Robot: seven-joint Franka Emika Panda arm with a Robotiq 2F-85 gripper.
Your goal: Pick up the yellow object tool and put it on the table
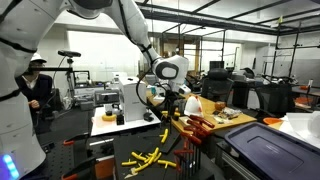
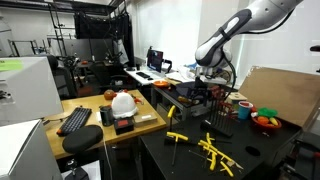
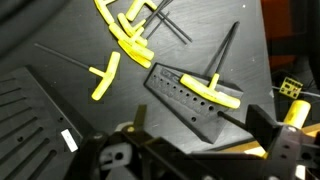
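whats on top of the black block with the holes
One yellow T-handle tool sits on the black block; the end hole beside it holds another yellow tool's shaft. The first tool's tip lies out past the block's edge, not in a hole.

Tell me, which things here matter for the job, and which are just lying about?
Job: yellow tool lying on the holder; table.
Lying about: loose yellow tools; hard hat; keyboard.
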